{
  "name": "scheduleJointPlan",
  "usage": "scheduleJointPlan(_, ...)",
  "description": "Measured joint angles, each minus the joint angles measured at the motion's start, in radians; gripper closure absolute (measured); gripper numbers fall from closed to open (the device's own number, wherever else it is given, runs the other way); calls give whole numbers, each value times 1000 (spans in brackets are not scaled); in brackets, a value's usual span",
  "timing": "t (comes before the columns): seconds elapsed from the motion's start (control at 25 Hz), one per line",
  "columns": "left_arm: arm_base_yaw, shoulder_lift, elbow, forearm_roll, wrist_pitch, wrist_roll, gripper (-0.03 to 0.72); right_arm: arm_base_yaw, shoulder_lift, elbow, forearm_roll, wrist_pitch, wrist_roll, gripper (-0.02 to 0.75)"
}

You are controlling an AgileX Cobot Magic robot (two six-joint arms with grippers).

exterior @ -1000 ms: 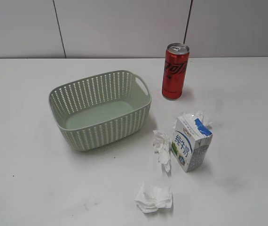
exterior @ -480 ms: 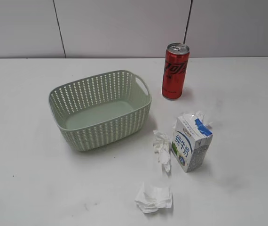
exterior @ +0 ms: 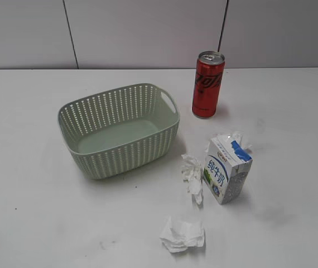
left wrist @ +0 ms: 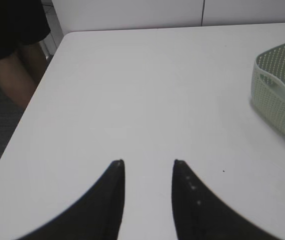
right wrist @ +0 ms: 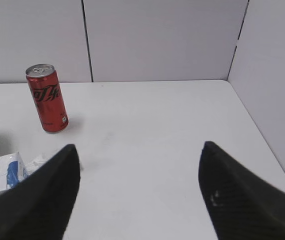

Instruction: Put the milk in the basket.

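So: white surface (exterior: 30,212), back edge against the wall, left edge visible in the left wrist view, right side closed off by a wall panel in the right wrist view. Basket (exterior: 120,129) sits left of centre, nothing inside, bare surface all round its left and front. Red can (exterior: 207,85) upright, behind-right of basket, apart from it. Milk (exterior: 226,168) upright, right of basket, well apart, tissue (exterior: 193,173) touching its left side; second tissue (exterior: 182,234) nearer the front edge. Left tool (left wrist: 147,162) slightly spread, holding nothing. Right tool (right wrist: 137,145) spread wide, holding nothing.
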Motion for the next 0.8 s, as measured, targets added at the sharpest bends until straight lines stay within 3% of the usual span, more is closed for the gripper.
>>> scheduleJointPlan(0.2, 0, 0, 0, 0, 0, 0, 449, 0, 228, 3, 31, -86, -19, 112)
scheduleJointPlan(0.52, 0, 0, 0, 0, 0, 0, 449, 8, 651, -110, 205, -44, -201, 101)
scheduleJointPlan(0.8, 0, 0, 0, 0, 0, 0, 449, 152, 945, -329, 248, 107, -207, 101)
